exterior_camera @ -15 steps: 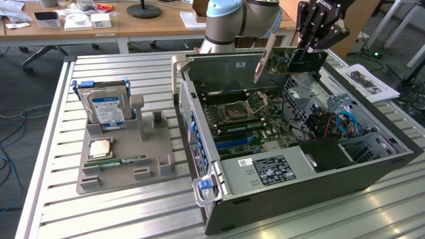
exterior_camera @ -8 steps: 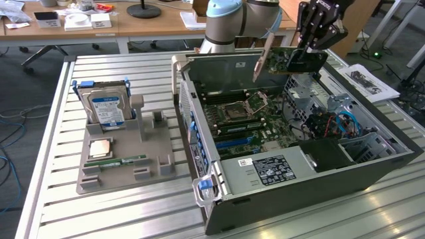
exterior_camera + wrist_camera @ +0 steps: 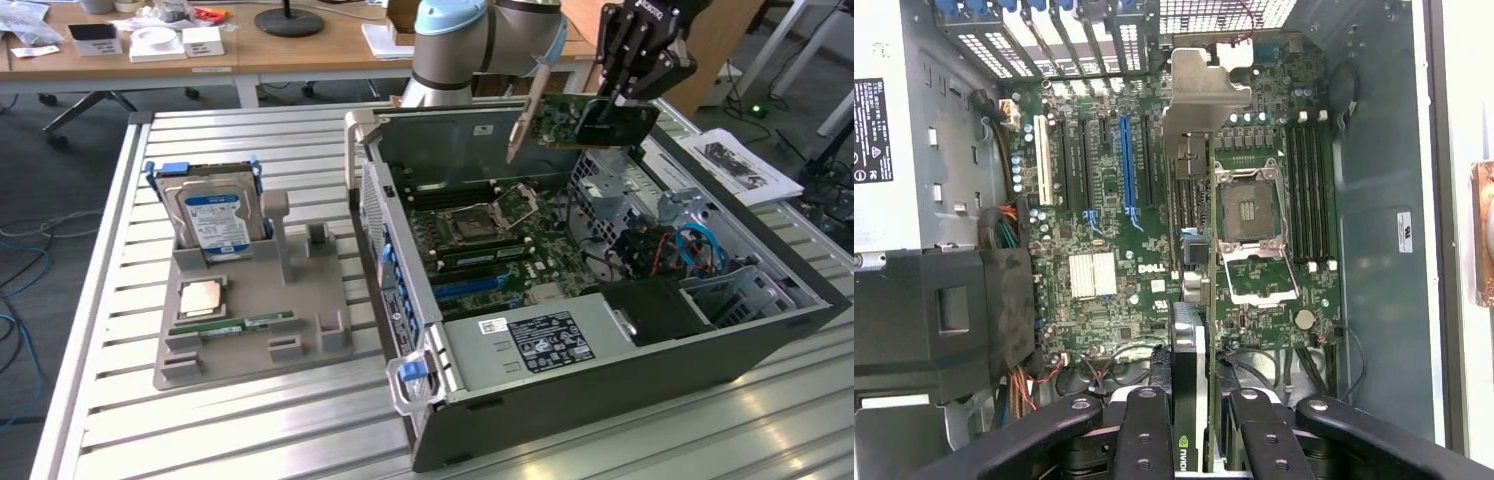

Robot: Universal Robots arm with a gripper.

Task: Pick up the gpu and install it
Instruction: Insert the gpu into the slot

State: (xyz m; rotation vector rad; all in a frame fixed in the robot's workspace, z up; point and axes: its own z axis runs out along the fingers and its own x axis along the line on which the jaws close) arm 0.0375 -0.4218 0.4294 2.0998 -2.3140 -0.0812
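One gpu (image 3: 558,120) clamped in the gripper (image 3: 617,118) above the open case (image 3: 627,375), motherboard (image 3: 523,245) beneath, hard drive (image 3: 214,220) apart

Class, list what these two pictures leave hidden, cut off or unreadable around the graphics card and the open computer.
- Wrist view: the gpu is edge-on, so its faces are hidden; the hand is cut off by the frame edge.
- Wrist view: the gpu covers part of the motherboard.
- Exterior view: the power supply label has text too small to read.

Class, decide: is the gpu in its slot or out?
Out: the gripper holds the gpu above the motherboard; its blue slot is empty.
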